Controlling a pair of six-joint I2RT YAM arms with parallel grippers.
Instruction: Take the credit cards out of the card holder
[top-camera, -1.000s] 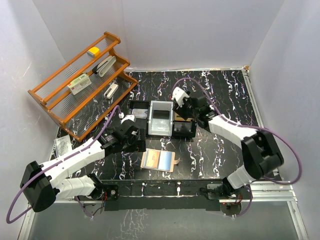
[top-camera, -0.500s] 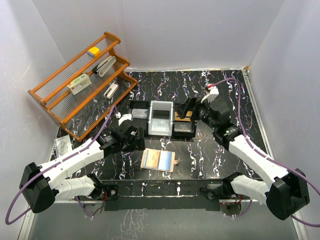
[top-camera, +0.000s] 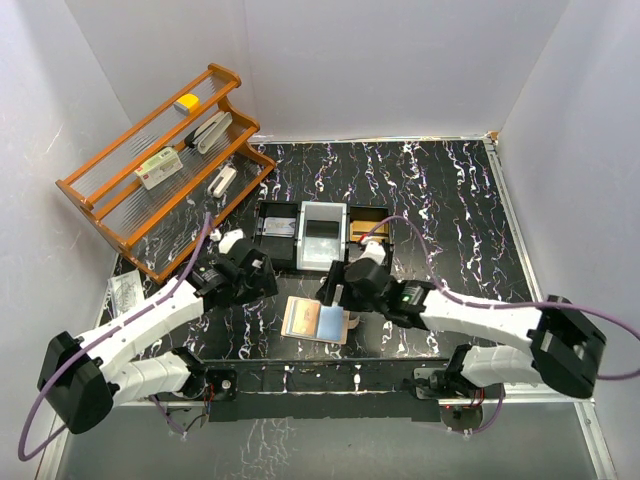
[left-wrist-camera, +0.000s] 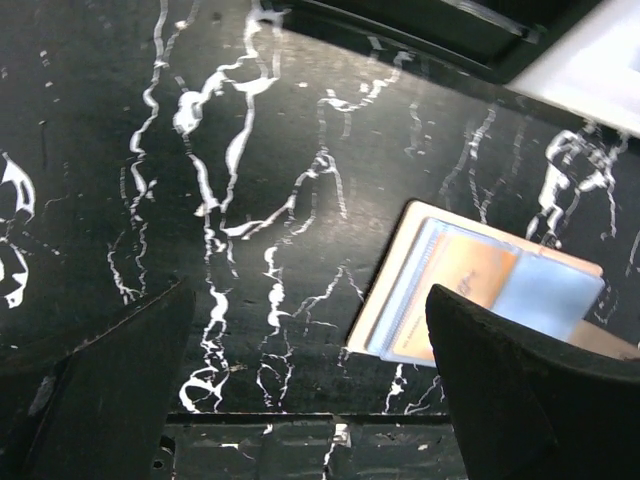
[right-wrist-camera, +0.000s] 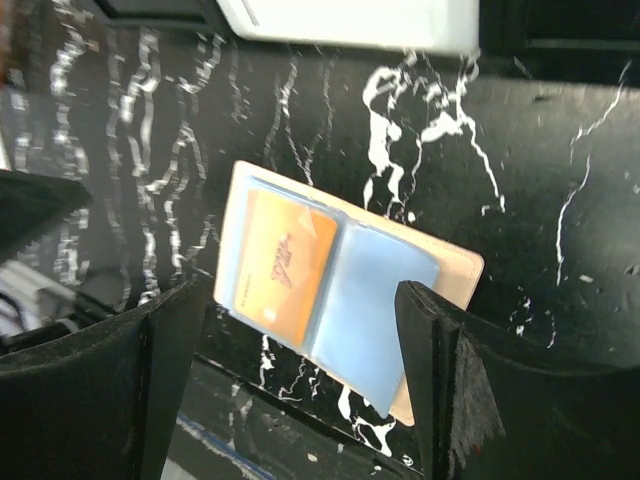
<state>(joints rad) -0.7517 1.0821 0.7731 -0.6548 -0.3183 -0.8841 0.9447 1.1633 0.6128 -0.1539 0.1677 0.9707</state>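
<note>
The right gripper (right-wrist-camera: 300, 292) is hovering with its two fingers (right-wrist-camera: 110, 385) spread wide and nothing between them. Directly below the gap, the card holder (right-wrist-camera: 458, 278) is lying open and flat on the black marbled table (right-wrist-camera: 560, 200), touching neither finger. Inside it, an orange-brown credit card (right-wrist-camera: 285, 262) is sitting in the pocket on the side of the finger seen at the left of the wrist view. A blue-grey credit card (right-wrist-camera: 370, 312) is sitting in the pocket toward the other finger. Both cards are tucked in the holder. Past the fingertips, the pale middle section of the tray (right-wrist-camera: 350, 22) is showing.

The left gripper (left-wrist-camera: 310, 295) is hanging over the table with its fingers (left-wrist-camera: 110, 385) standing fully apart, holding nothing. The card holder is lying off toward the finger seen at the right of its wrist view, and that finger is hiding one corner of it. Bare table is filling the space under the gap, and the tray is lying beyond the fingertips. In the overhead view, a wooden rack (top-camera: 225, 78) is standing well apart, out past the left gripper on the side away from the holder.
</note>
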